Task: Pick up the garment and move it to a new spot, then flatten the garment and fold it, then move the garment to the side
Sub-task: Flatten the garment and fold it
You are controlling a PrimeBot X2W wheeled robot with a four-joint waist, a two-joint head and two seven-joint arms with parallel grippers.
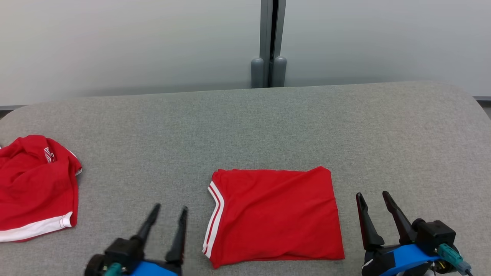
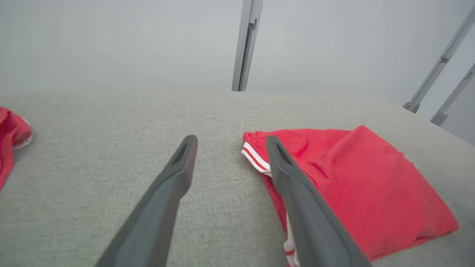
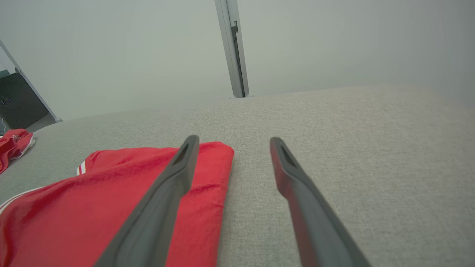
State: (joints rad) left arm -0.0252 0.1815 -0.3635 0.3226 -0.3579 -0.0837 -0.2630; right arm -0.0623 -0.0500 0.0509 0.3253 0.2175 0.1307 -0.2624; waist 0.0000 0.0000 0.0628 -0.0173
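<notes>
A red garment (image 1: 274, 216) with white stripes along its left edge lies folded into a neat rectangle on the grey table (image 1: 268, 126), near the front edge. My left gripper (image 1: 171, 210) stands open just left of it, nothing between its fingers. In the left wrist view the garment (image 2: 356, 185) lies to the right, partly behind the right finger of that gripper (image 2: 231, 142). My right gripper (image 1: 372, 196) stands open just right of the garment, empty. In the right wrist view the garment (image 3: 111, 200) lies at the lower left, behind the left finger of that gripper (image 3: 233, 142).
A second red garment (image 1: 34, 188) with white trim lies crumpled at the table's left edge, also seen as red cloth (image 2: 11, 144) at the far left of the left wrist view. A grey wall with a vertical post (image 1: 270, 42) rises behind the table.
</notes>
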